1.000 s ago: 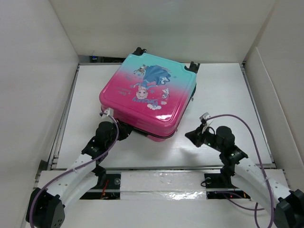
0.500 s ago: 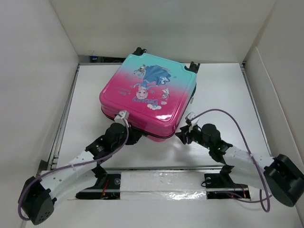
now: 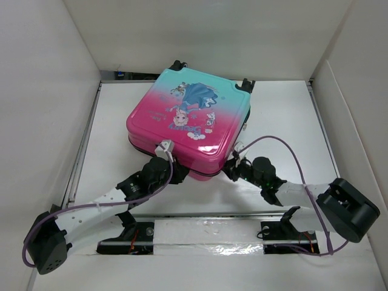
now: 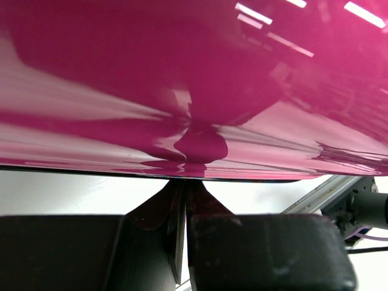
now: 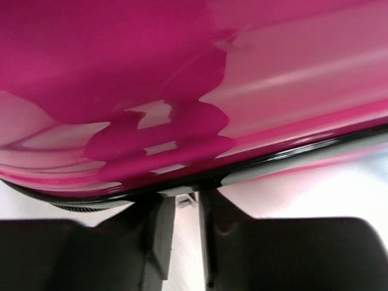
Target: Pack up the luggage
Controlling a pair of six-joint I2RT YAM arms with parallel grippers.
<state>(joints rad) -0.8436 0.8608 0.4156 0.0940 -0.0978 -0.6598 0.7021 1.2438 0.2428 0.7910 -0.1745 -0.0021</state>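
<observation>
The luggage [image 3: 182, 130] lies flat and closed at the middle back of the table, its pink half toward me, teal half and black wheels at the far side. My left gripper [image 3: 176, 176] is shut, tips pressed against the lower rim of the pink shell [image 4: 194, 73], nothing between the fingers [image 4: 206, 203]. My right gripper [image 3: 230, 171] is at the near right corner. Its jaws stand a narrow gap apart at the dark zipper seam [image 5: 291, 160] under the shell [image 5: 182, 73]. A small grey piece [image 5: 193, 199] sits between its tips [image 5: 188, 197]; I cannot tell whether it is gripped.
White walls [image 3: 42, 121] close in the white table [image 3: 285, 115] on the left, right [image 3: 357, 133] and back. A metal rail [image 3: 82, 157] runs along the left side. Purple cables [image 3: 291, 148] loop over both arms.
Both arms have reached forward to the suitcase's near edge. The left gripper slid right along it; the right gripper swung left and in to the corner seam. The suitcase has not moved.
</observation>
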